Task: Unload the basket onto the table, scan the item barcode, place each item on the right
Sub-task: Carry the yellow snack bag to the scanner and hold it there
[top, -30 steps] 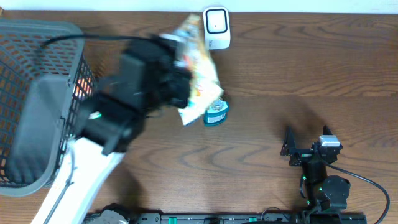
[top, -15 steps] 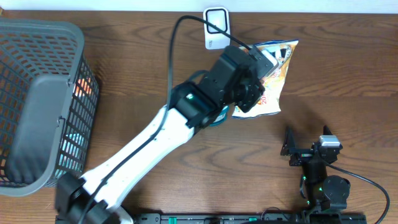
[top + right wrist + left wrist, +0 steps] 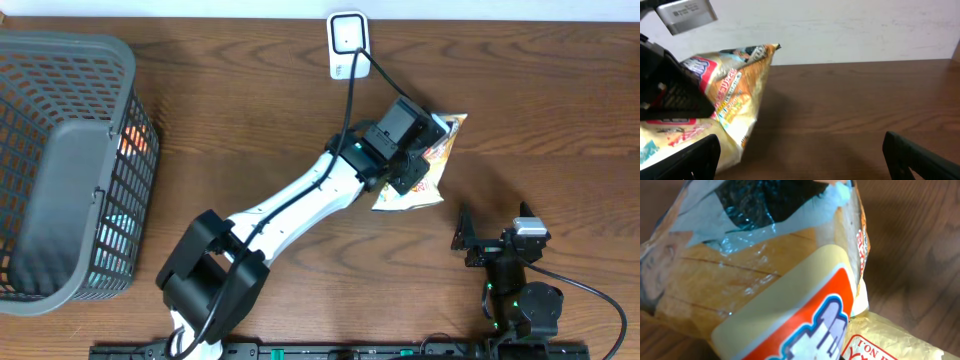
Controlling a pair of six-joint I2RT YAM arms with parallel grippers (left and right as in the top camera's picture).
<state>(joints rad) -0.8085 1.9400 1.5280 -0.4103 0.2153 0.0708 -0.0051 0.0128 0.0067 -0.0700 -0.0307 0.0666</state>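
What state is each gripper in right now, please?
Left gripper: closed on the snack bag.
Right gripper: open, holding nothing.

basket [image 3: 60,160] sitting at table [image 3: 560,110] left side | scanner [image 3: 349,44] standing at far edge, centre | snack bag [image 3: 403,198] sitting right of centre, nearer than scanner, in left gripper [image 3: 418,160] | right gripper [image 3: 495,236] sitting front right, close beside bag
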